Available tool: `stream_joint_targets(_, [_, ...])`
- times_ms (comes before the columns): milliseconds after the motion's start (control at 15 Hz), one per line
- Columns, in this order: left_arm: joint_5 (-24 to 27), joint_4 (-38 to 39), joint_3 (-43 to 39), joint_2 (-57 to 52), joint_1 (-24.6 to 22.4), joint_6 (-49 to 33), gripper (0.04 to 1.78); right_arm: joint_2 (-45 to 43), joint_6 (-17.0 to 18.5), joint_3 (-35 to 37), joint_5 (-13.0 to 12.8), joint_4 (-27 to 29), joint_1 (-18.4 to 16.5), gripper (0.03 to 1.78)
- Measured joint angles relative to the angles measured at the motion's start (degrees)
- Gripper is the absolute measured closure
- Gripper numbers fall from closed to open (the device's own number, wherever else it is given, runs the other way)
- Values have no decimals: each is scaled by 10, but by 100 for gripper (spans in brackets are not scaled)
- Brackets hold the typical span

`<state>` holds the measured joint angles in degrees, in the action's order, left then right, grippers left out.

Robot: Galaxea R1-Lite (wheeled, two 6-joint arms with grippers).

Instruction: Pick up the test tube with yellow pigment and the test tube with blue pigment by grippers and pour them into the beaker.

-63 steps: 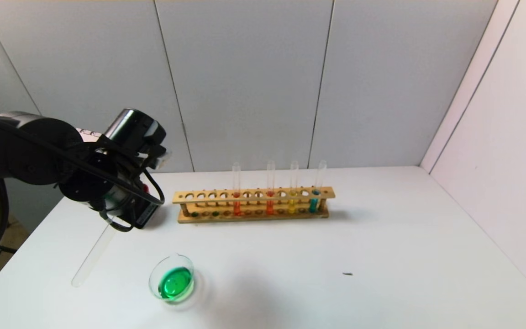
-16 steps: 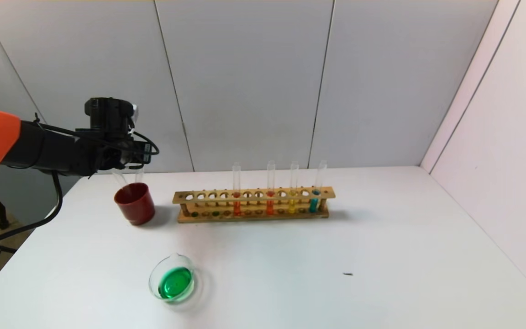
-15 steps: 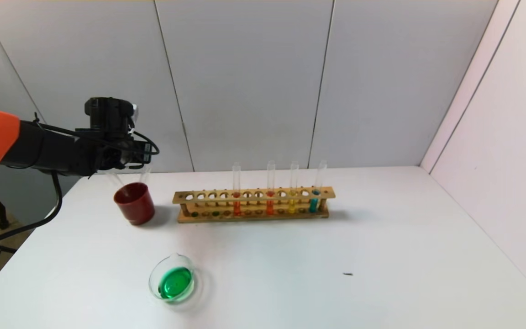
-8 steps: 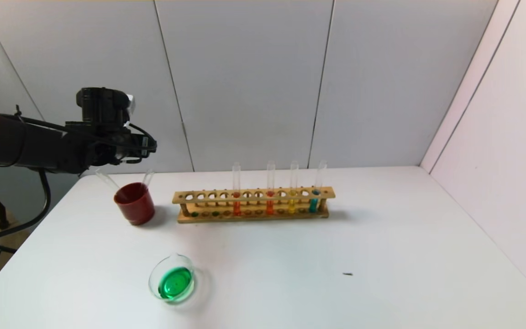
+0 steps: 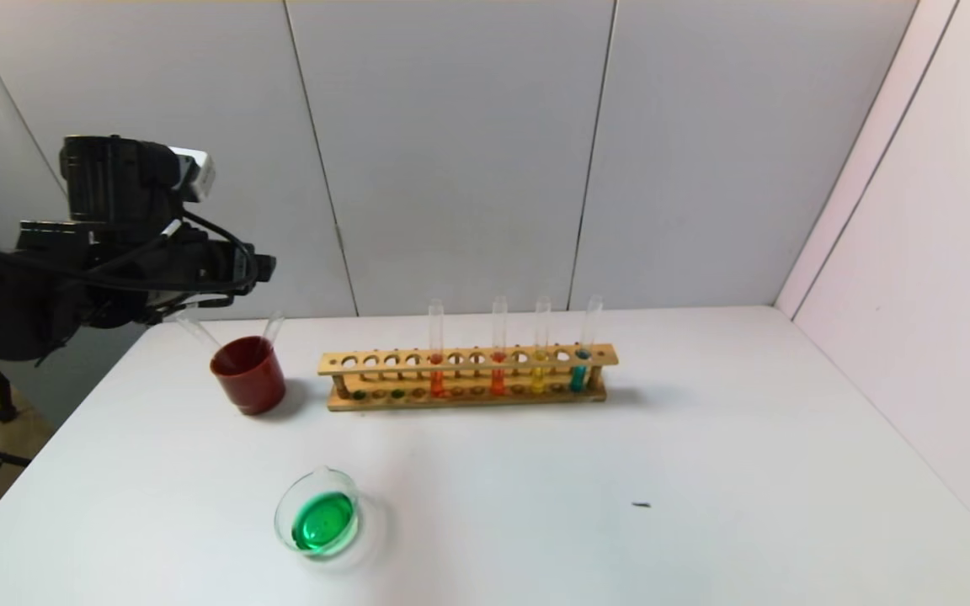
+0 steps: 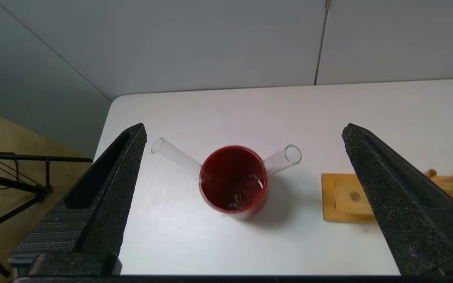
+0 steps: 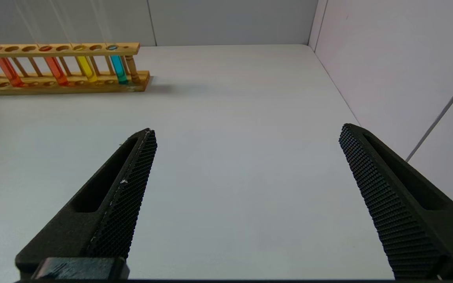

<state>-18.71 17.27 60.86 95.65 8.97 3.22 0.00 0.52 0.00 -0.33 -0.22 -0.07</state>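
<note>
The beaker (image 5: 321, 512) stands near the table's front left and holds green liquid. No tube with pale yellow or light blue liquid shows. Two empty clear tubes (image 5: 272, 325) (image 6: 283, 159) lean in the dark red cup (image 5: 247, 374) (image 6: 232, 179), one to each side. My left gripper (image 5: 259, 271) (image 6: 244, 126) is open and empty, raised above and in front of the red cup, to its left. My right gripper (image 7: 248, 129) is open and empty, low over bare table on the right; it is out of the head view.
A wooden rack (image 5: 468, 359) (image 7: 61, 49) stands at mid-table behind the beaker, holding two orange tubes, a golden-yellow one (image 5: 539, 374) and a teal one (image 5: 578, 374). Its end shows in the left wrist view (image 6: 344, 196). Wall panels close the back and right.
My left gripper carried an empty tube from beside the beaker to the red cup, let it go there, and has risen and drawn back to the left.
</note>
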Motion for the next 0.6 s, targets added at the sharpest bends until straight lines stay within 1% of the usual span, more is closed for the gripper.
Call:
stream_joint_targets(400, [6, -10, -159, -205, -16, -1, 7, 0, 0, 0, 0, 0, 0, 11])
stream_joint_targets(600, [7, -54, -224, -336, -21, -2, 7, 0, 0, 0, 0, 0, 0, 11])
